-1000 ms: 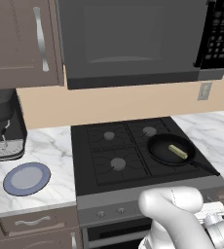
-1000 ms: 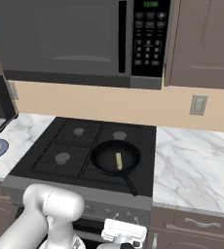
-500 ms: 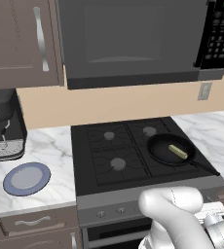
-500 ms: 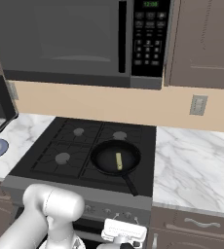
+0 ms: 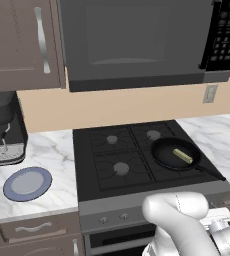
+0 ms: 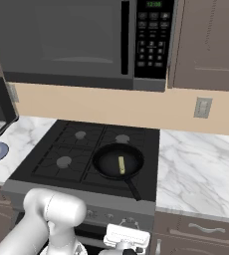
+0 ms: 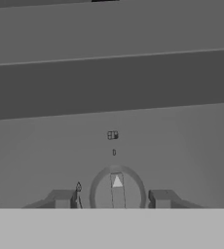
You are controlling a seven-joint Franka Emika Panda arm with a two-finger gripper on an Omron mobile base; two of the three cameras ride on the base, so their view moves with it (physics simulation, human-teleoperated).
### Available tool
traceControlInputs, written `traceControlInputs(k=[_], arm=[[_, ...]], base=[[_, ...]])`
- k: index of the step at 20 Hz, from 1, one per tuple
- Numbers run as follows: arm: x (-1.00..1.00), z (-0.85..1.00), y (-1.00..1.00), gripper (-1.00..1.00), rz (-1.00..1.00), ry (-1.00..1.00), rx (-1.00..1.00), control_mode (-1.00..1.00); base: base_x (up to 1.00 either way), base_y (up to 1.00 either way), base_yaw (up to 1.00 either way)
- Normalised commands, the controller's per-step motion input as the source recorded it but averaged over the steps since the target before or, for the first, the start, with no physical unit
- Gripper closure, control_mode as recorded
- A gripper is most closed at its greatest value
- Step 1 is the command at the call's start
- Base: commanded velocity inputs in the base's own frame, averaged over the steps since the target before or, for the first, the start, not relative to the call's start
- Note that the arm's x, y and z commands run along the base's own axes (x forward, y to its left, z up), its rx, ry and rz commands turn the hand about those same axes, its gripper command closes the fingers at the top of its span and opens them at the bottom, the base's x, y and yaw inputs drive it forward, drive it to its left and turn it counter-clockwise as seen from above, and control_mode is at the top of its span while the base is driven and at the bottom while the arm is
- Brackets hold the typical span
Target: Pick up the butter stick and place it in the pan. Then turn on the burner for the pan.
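From the left base view, one butter stick (image 5: 182,156) is seen lying inside the one pan (image 5: 177,154), on the front right burner of the stove (image 5: 127,155); a plate (image 5: 27,183) lies on the counter to the left.

From the right base view, the butter's long axis is seen running front to back, and the pan handle points toward the stove front.

In the hand view, one knob (image 7: 117,188) is framed squarely between the fingertips (image 7: 63,199) of the gripper (image 7: 113,199), which stand spread apart with nothing held. The knob is judged directly ahead.
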Motion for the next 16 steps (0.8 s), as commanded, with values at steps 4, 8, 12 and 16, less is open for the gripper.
traceControlInputs(k=[4,8,12,16], arm=[[0.00,0.00,0.00,1.00,0.00,0.00,0.00,-1.00],[0.00,0.00,0.00,1.00,0.00,0.00,0.00,-1.00],[0.00,0.01,0.00,1.00,0.00,0.00,0.00,-1.00],[0.00,0.00,0.00,1.00,0.01,0.00,-0.03,-1.00]], base=[[0.00,0.00,0.00],[0.00,0.00,0.00],[0.00,0.00,0.00],[0.00,0.00,0.00]])
